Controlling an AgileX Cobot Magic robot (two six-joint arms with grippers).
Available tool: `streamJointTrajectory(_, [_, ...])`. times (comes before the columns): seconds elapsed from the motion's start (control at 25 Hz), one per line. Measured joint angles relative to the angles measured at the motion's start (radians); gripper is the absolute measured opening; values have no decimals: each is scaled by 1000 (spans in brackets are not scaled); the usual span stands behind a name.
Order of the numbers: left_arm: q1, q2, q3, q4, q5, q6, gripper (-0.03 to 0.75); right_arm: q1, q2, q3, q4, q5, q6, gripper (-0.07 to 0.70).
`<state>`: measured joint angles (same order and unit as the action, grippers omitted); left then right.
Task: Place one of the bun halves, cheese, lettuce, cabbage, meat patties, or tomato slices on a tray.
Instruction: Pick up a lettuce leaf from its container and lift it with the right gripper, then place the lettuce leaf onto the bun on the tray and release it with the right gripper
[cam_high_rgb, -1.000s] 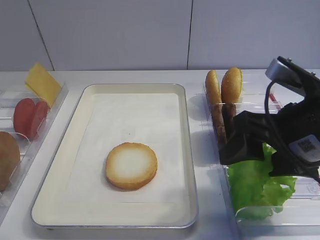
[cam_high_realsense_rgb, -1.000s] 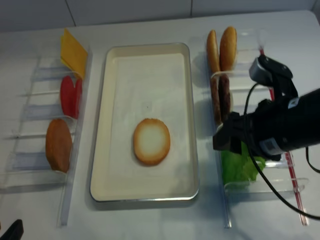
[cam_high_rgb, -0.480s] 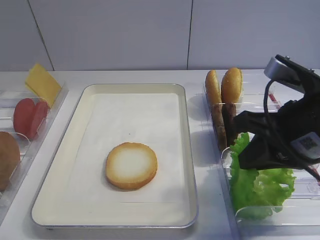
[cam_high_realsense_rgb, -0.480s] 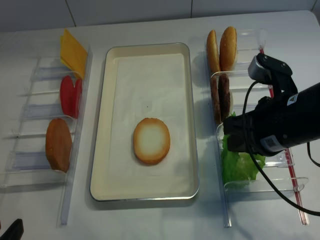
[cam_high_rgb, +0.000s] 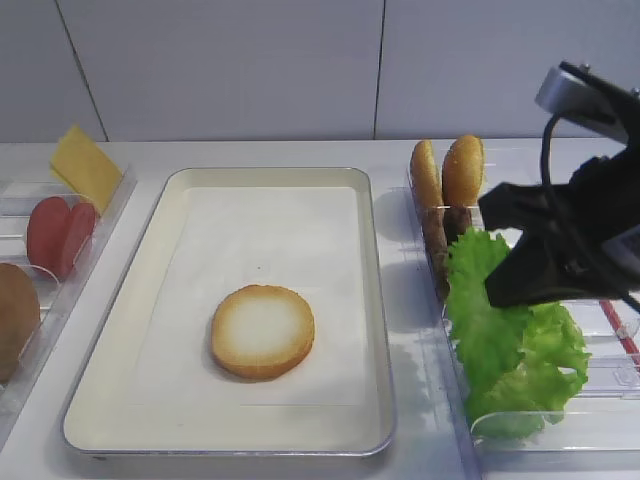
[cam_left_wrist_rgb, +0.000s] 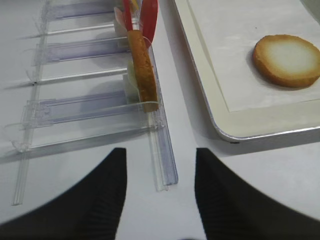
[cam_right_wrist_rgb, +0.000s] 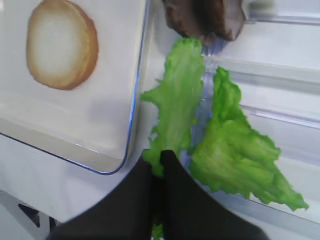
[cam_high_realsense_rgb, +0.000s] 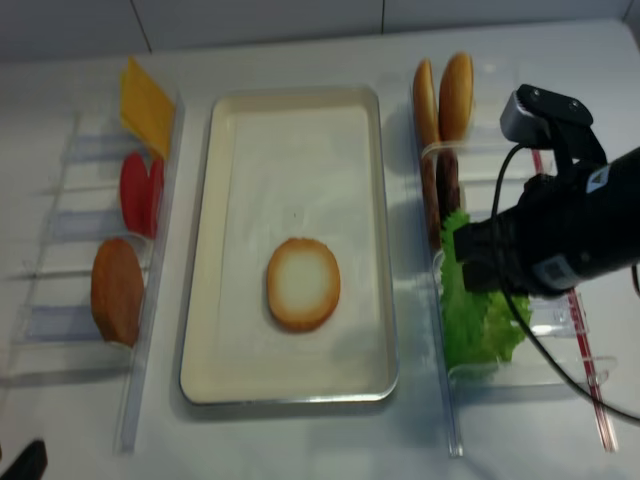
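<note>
Frilly green lettuce (cam_right_wrist_rgb: 176, 117) hangs upright — beside the tray (cam_high_rgb: 375, 300).

The tray (cam_high_rgb: 375, 300) looks like cream-coated metal with a glossy rim and a matt white paper liner (cam_high_rgb: 250, 240), and the bun half (cam_high_rgb: 263, 331) on it has a pale, dry toasted face and a smooth golden crust. The lettuce (cam_right_wrist_rgb: 175, 107) pinched in the matt black right tool (cam_right_wrist_rgb: 161, 162) is bright green, frilly and slightly shiny, and beside the tool a clear glossy plastic bin (cam_high_rgb: 540, 425) holds more leaves. The white desk (cam_high_realsense_rgb: 300, 440) is smooth with a soft sheen.
</note>
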<state>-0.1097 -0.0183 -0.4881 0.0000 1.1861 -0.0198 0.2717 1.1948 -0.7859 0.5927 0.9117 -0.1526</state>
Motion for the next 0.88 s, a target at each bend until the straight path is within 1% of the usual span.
streamJointTrajectory(0.04, [0, 0, 0, 0, 0, 0, 328, 2, -7, -22, 12, 19, 0, 15])
streamJointTrajectory(0.12, [0, 0, 0, 0, 0, 0, 328, 21, -15, -56, 40, 39, 0, 14])
streamJointTrajectory(0.2, [0, 0, 0, 0, 0, 0, 328, 63, -18, -79, 70, 37, -2, 14])
streamJointTrajectory(0.24, [0, 0, 0, 0, 0, 0, 328, 94, -18, -86, 93, 31, -8, 14])
streamJointTrajectory(0.32, [0, 0, 0, 0, 0, 0, 328, 151, -2, -95, 149, -3, -31, 14])
streamJointTrajectory(0.4, [0, 0, 0, 0, 0, 0, 328, 205, 29, -106, 226, -37, -75, 14])
streamJointTrajectory(0.48, [0, 0, 0, 0, 0, 0, 328, 239, 83, -122, 291, -71, -120, 14])
streamJointTrajectory(0.64, [0, 0, 0, 0, 0, 0, 328, 263, 203, -168, 415, -114, -214, 14])
streamJointTrajectory(0.72, [0, 0, 0, 0, 0, 0, 328, 263, 263, -198, 473, -121, -261, 14])
streamJointTrajectory(0.88, [0, 0, 0, 0, 0, 0, 328, 268, 373, -268, 537, -121, -304, 14])
